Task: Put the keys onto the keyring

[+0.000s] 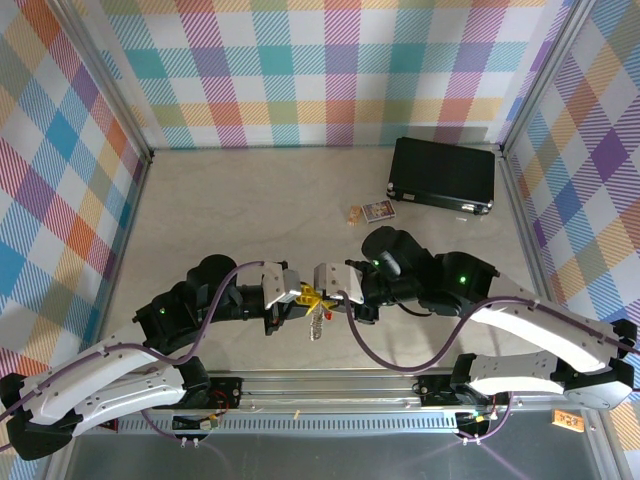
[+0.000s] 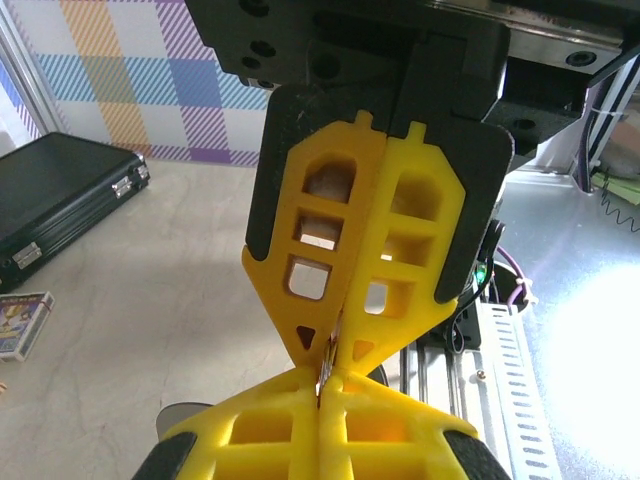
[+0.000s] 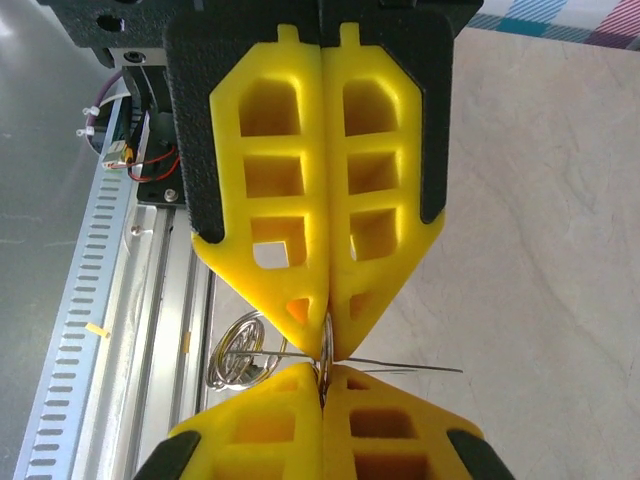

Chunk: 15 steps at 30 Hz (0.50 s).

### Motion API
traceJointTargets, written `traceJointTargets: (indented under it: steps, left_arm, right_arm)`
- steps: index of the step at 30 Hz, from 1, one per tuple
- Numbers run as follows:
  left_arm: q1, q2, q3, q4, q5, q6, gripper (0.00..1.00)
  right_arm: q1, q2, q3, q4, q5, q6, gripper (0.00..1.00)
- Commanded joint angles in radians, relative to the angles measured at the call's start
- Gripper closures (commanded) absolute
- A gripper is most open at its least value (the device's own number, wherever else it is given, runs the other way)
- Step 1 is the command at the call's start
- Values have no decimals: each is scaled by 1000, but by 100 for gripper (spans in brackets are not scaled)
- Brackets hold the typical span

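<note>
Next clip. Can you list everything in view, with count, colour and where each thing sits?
keyring: one, silver, hanging where the two grippers' tips meet, near the table's front edge
case: one, black, far right corner of the table
card: one, small and printed, just in front of the case's left end
small object: one, orange-brown, just left of the card; too small to identify
table: one, beige
left gripper: one, yellow fingers, shut on the keyring
right gripper: one, yellow fingers, shut on the keyring, tip to tip with the left
</note>
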Motion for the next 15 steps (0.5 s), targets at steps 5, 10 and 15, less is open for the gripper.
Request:
traceJointTargets:
  steps: [5,10,15]
  left_arm:
    - [-3,-33,-13,208,22,-70,100]
    - [-3,-45,-32,313,87,-122,100]
    - [-3,-49,-70,428,138,-179,100]
  right_arm:
    - [27,-82,-18,83,-92,3,87]
    - [27,-120,-56,136,-85,23,82]
    - [27,-136,-63,161,-84,22,85]
